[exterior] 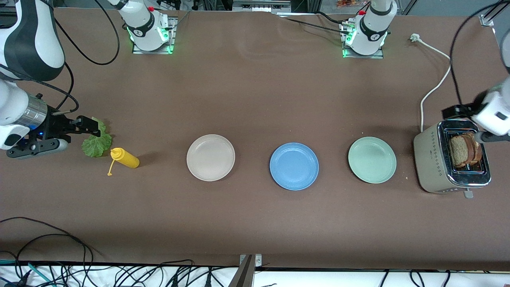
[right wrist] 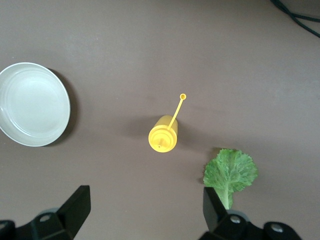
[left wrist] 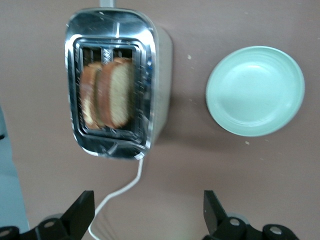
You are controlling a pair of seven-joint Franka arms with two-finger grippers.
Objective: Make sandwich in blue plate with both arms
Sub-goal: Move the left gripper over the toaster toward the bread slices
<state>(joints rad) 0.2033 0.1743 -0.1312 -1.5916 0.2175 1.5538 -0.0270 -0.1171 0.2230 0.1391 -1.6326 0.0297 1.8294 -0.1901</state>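
The blue plate (exterior: 294, 166) lies empty mid-table. Two brown bread slices (exterior: 464, 149) stand in the toaster (exterior: 434, 163) at the left arm's end; they also show in the left wrist view (left wrist: 107, 95). The green lettuce leaf (exterior: 97, 143) lies flat at the right arm's end, and shows in the right wrist view (right wrist: 231, 172). My left gripper (exterior: 488, 137) hangs open and empty in the air by the toaster (left wrist: 160, 75), over its white cable (left wrist: 120, 192). My right gripper (exterior: 85, 124) is open and empty, in the air over the table beside the lettuce.
A yellow squeeze bottle (exterior: 124, 158) stands beside the lettuce, its cap dangling. A beige-white plate (exterior: 210, 157) and a mint-green plate (exterior: 372, 160) flank the blue plate, both empty. The toaster's white cable (exterior: 434, 85) runs toward the left arm's base.
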